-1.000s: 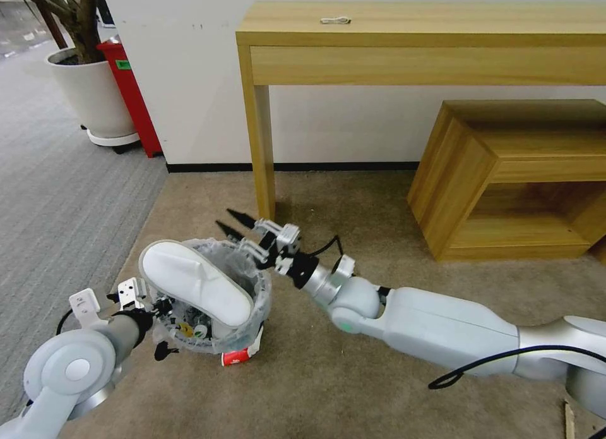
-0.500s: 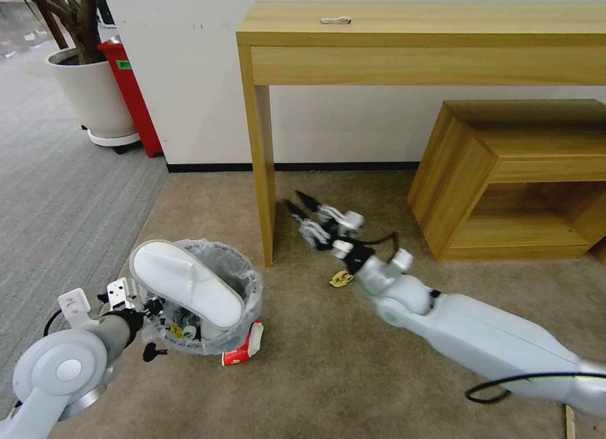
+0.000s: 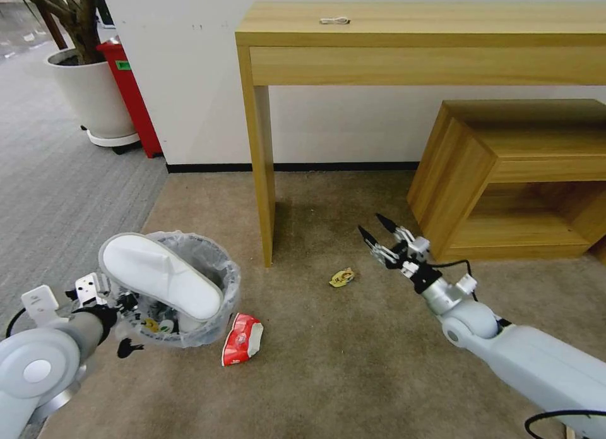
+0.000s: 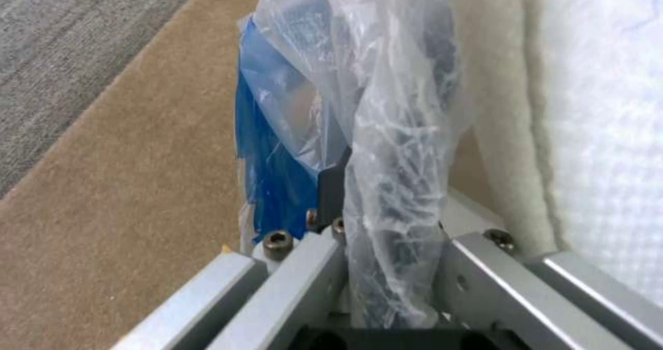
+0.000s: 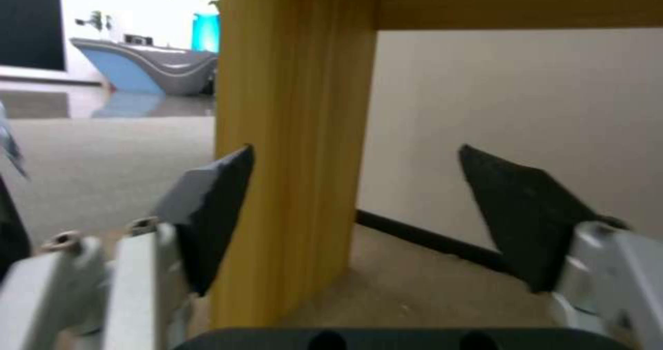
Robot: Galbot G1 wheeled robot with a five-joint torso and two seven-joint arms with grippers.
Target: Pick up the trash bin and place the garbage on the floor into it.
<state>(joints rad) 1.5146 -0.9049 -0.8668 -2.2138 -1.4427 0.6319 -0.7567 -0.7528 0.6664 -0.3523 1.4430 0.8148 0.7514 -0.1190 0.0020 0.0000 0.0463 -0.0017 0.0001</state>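
White slipper (image 3: 161, 273) stays binned; spread right pincer (image 3: 376, 230) has swung away rightward.

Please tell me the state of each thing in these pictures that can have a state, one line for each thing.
trash bin: upright, lined with plastic bag, holding litter.
white slipper: lying across the bin's top.
red wrapper: crumpled on the floor beside the bin.
yellow scrap: flat on the floor, untouched.
left end effector: shut on the bin's rim.
right end effector: open, empty, above the floor.
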